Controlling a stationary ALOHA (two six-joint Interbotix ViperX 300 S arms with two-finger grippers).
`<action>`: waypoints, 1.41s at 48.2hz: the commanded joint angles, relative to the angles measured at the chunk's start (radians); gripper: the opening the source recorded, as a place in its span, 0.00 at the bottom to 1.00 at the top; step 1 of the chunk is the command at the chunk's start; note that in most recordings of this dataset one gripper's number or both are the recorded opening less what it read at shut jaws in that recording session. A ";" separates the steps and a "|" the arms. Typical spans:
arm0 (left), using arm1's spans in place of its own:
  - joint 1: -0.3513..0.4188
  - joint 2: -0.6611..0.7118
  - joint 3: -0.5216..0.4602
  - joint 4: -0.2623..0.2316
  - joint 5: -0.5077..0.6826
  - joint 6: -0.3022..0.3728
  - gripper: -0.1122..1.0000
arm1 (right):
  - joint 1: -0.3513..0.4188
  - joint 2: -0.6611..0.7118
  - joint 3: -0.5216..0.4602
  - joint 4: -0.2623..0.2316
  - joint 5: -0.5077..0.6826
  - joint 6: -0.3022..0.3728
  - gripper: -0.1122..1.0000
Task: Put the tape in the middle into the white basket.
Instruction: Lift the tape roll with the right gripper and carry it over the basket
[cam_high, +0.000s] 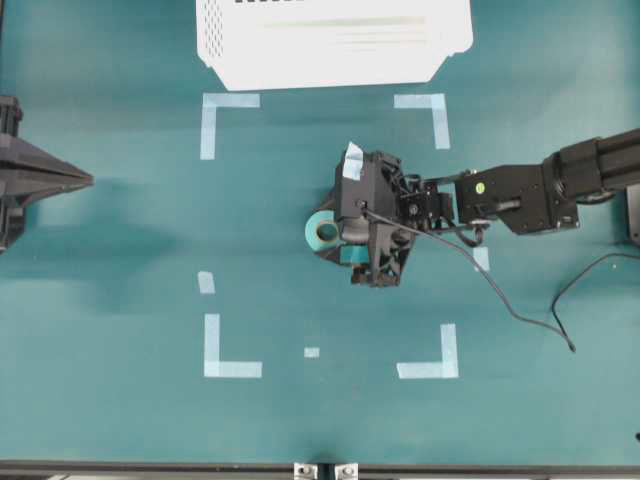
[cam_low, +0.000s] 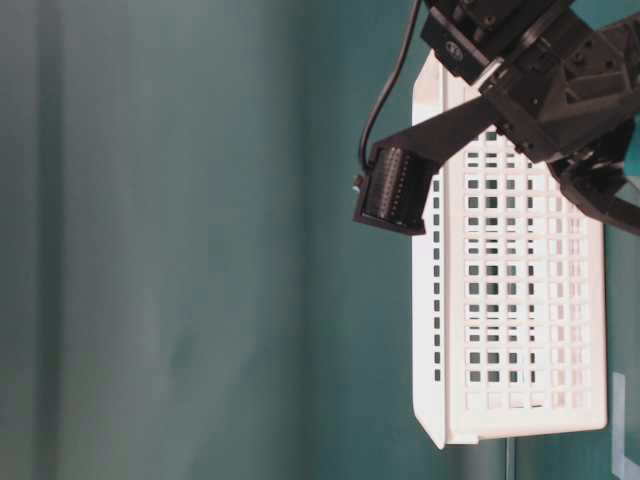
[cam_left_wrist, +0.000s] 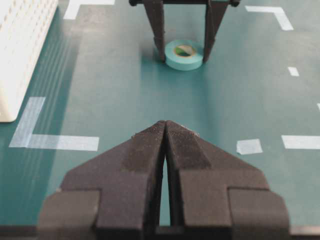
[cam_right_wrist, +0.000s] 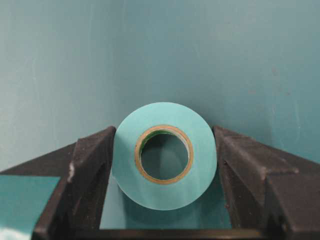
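The tape (cam_high: 322, 232), a light teal roll with a tan core, lies flat near the table's middle. My right gripper (cam_right_wrist: 164, 130) is down around it, one black finger against each side of the roll (cam_right_wrist: 165, 187), so it is shut on the tape. The left wrist view shows the same from afar: two fingers straddle the roll (cam_left_wrist: 184, 56). My left gripper (cam_left_wrist: 165, 123) is shut and empty, parked at the left edge (cam_high: 85, 180). The white basket (cam_high: 330, 50) stands at the back of the table, its lattice wall (cam_low: 520, 300) behind the right arm.
Pale tape corner marks (cam_high: 230, 345) frame the work area, with small strips (cam_high: 312, 352) between them. A black cable (cam_high: 520, 315) trails from the right arm across the table. The basket wall (cam_left_wrist: 20, 50) is near the left wrist camera.
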 joint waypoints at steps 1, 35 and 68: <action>0.003 0.009 -0.012 0.000 -0.009 0.002 0.00 | 0.006 -0.011 -0.015 -0.002 0.005 0.002 0.70; 0.003 0.009 -0.012 0.000 -0.009 0.002 0.00 | -0.002 -0.196 -0.028 -0.017 0.129 -0.002 0.70; 0.003 0.009 -0.014 0.000 -0.009 0.002 0.00 | -0.034 -0.374 -0.087 -0.017 0.301 0.000 0.70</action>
